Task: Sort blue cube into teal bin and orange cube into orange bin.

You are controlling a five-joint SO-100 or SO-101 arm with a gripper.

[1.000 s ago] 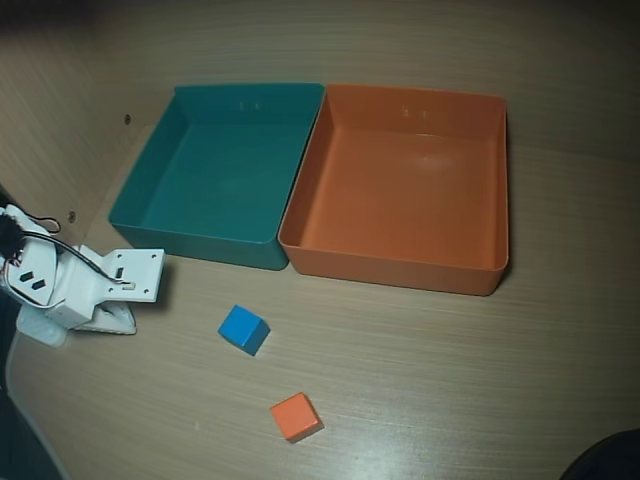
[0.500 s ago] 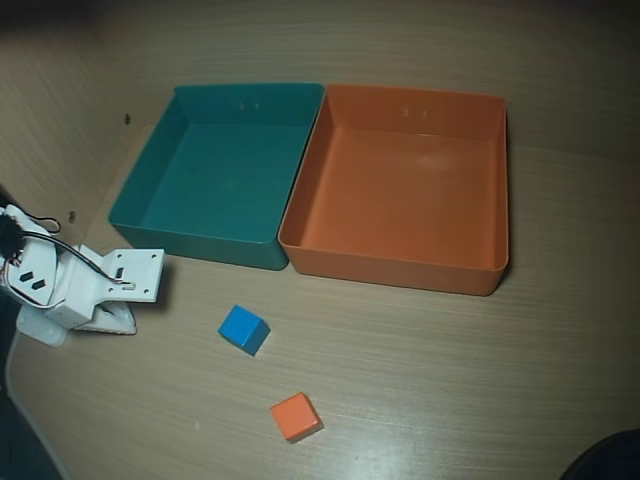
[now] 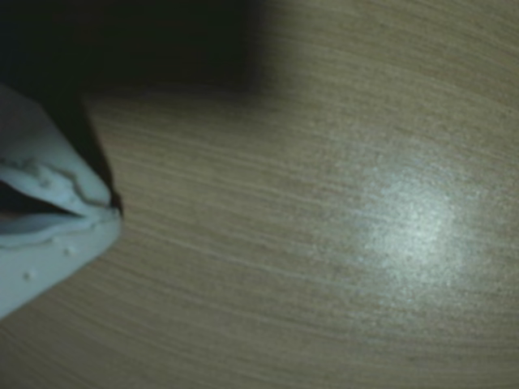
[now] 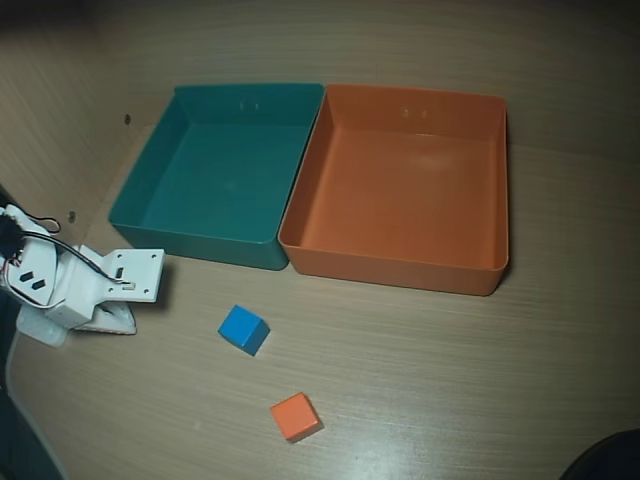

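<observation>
The blue cube (image 4: 243,329) lies on the wooden table in front of the teal bin (image 4: 150,180). The orange cube (image 4: 296,416) lies nearer the front edge, to the right of the blue one. The orange bin (image 4: 495,190) stands against the right side of the teal bin; both bins are empty. My gripper (image 4: 122,322) rests low at the left of the overhead view, well left of the blue cube. In the wrist view my gripper (image 3: 109,212) shows at the left edge, its white jaws pressed together with nothing between them. Neither cube nor bin shows in the wrist view.
The bare wooden table (image 4: 450,380) stretches right of the cubes and in front of the bins. The arm's white body and wires (image 4: 40,280) sit at the left edge. A dark object (image 4: 610,460) shows in the bottom right corner.
</observation>
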